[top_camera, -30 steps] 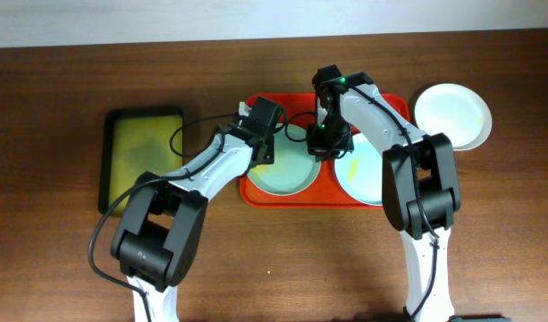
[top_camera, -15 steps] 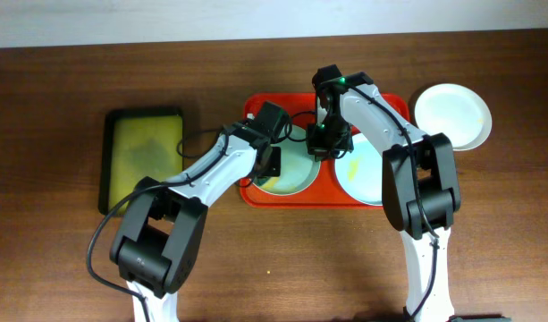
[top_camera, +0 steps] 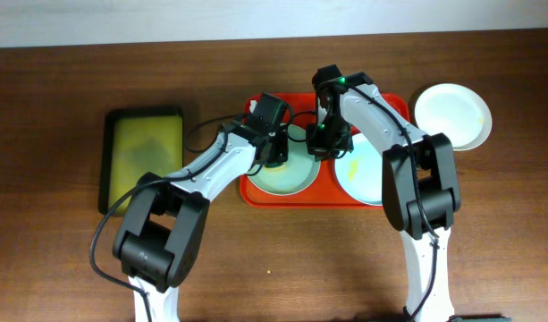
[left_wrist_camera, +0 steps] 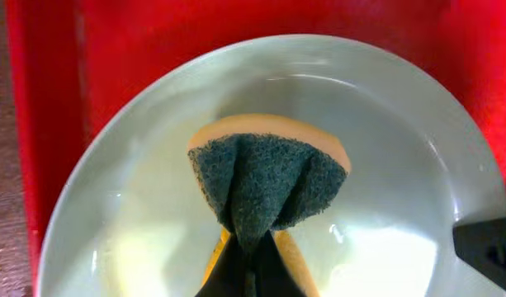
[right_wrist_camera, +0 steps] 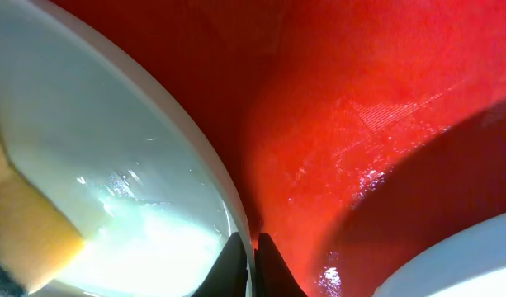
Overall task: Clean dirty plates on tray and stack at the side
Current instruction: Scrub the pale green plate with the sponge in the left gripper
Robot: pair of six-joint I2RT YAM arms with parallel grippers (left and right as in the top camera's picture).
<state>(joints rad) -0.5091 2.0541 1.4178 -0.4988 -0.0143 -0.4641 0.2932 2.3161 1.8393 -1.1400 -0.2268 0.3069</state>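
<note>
The pale mint green plate [top_camera: 290, 179] lies in the left half of the red tray [top_camera: 392, 101]. My left gripper [top_camera: 278, 154] is shut on a sponge [left_wrist_camera: 265, 186], dark green pad over a yellow body, pressed on the inside of this plate [left_wrist_camera: 385, 124]. My right gripper [right_wrist_camera: 251, 266] is shut on the plate's right rim [right_wrist_camera: 186, 140], and it shows by that rim in the overhead view [top_camera: 324, 148]. The pale blue plate [top_camera: 363, 179] lies in the tray's right half. The white plate [top_camera: 452, 116] sits on the table right of the tray.
A smaller black-rimmed yellow-green tray [top_camera: 144, 156] lies on the wooden table, left of the red tray. Both arms cross over the red tray. The pale blue plate's rim [right_wrist_camera: 459, 264] is close to my right fingers.
My left gripper has swept the sponge across the mint plate, toward the near side and back up. The right gripper has stayed on the rim.
</note>
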